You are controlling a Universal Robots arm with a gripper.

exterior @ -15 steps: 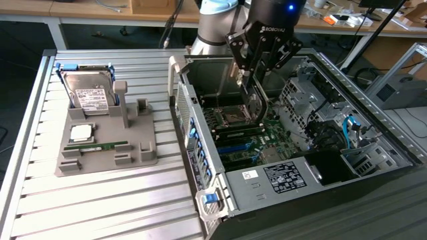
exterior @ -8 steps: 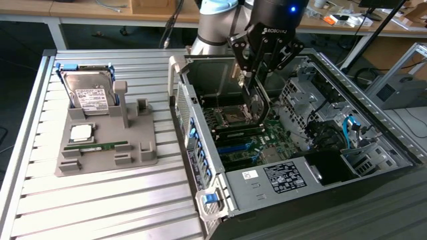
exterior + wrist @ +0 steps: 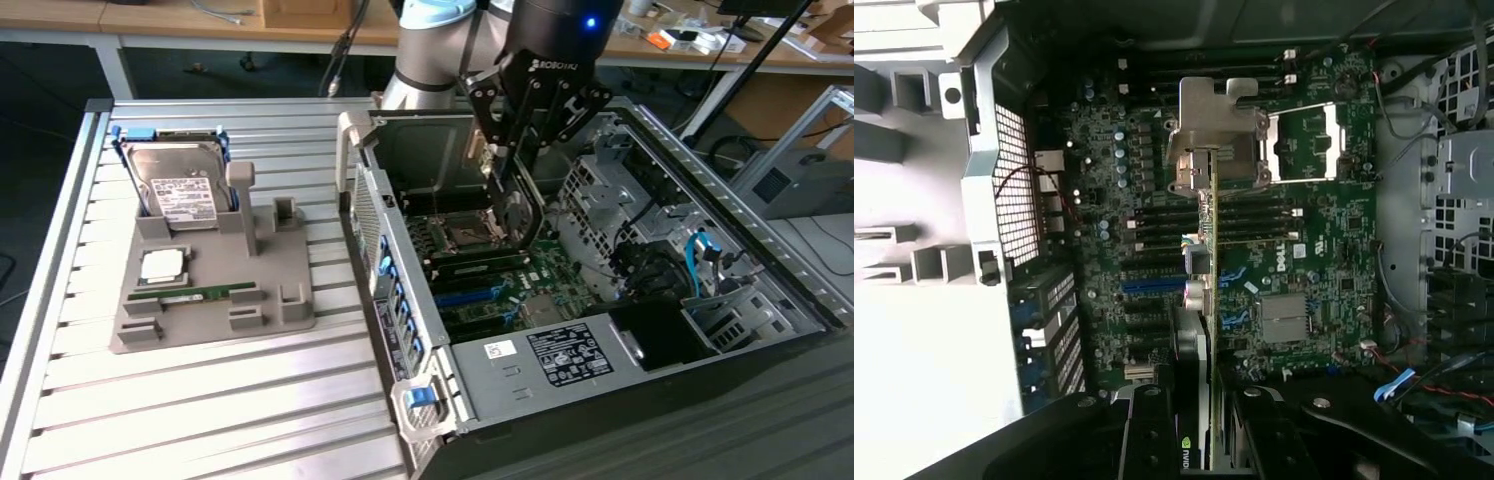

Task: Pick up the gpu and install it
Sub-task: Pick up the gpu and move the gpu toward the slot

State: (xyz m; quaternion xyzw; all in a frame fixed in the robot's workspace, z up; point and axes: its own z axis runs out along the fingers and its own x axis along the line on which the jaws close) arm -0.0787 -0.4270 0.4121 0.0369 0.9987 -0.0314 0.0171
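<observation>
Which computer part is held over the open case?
The gpu, gripped edge-on by the gripper; hard drive, processor and memory stick sit on the grey holder.

Gpu point(image 3: 1211, 260) w/ matt silver metal bracket point(image 3: 1216, 130); pc case point(image 3: 501, 385) bare metal.

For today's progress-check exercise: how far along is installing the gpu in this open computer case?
Done: the thin dark circuit card with silver bracket is lifted. In hand: the black gripper clamps it, end-down over the green motherboard. Left: seating it into that board.

hand point(image 3: 517, 165) holds gpu point(image 3: 525, 215) over motherboard point(image 3: 537, 292)
</observation>
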